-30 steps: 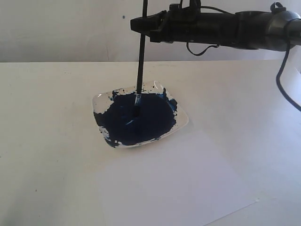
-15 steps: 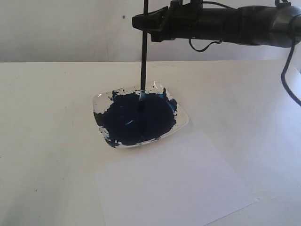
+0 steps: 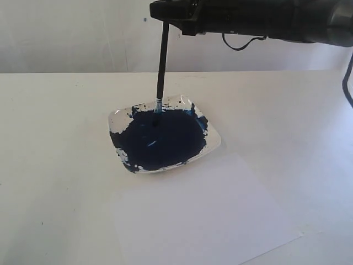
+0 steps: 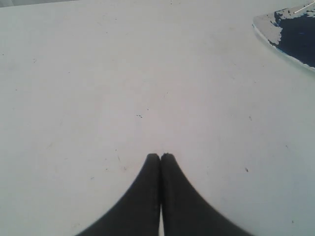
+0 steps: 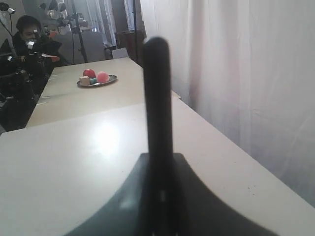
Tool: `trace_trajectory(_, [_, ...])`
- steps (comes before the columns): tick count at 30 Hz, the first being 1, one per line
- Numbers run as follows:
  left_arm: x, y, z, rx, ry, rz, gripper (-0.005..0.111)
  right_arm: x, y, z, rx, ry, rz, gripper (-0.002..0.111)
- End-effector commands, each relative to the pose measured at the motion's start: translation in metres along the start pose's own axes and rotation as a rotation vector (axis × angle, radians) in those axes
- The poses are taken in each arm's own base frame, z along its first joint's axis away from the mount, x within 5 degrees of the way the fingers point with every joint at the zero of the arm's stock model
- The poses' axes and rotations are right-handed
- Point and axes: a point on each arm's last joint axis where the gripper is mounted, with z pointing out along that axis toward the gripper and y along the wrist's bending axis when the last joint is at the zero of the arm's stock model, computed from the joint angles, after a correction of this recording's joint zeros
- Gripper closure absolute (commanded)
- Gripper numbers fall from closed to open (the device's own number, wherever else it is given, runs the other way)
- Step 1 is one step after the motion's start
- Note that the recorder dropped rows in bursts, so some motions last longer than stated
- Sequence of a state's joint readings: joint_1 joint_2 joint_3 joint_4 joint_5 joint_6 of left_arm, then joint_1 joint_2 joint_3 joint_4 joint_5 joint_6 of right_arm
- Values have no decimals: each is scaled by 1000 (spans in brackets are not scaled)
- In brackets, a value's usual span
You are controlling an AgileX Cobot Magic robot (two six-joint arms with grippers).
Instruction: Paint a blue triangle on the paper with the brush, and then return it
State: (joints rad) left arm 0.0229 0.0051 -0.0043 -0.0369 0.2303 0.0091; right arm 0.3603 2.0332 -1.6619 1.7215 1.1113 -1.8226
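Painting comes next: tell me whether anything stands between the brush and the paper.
Nothing visible blocks it. The brush has its tip in the paint dish; the bare paper lies just beside, past the dish's rim.

No writing is legible on the paper point(image 3: 204, 215), at five o'clock of the paint dish point(image 3: 216, 144). Nothing readable elsewhere either.

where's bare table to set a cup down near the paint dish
Left of the clear square paint dish, the white table is bare. Right of the dish and the plain white paper sheet it is bare too. Crowded: above the dish, where the right hand holds the thin black-handled brush.
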Motion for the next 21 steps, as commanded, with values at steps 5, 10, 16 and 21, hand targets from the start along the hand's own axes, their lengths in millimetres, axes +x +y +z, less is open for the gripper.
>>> trace_trajectory(5, [2, -1, 1, 10, 11, -14, 107, -65, 43, -20, -47, 16, -106, 108])
trace_trajectory(10, [2, -1, 1, 10, 11, -14, 107, -96, 80, -44, 44, 53, -133, 108])
trace_trajectory(16, [2, -1, 1, 10, 11, -14, 107, -106, 126, -74, 166, 44, -148, 108])
trace_trajectory(21, [2, -1, 1, 10, 11, -14, 107, -101, 163, -95, 194, 44, -155, 108])
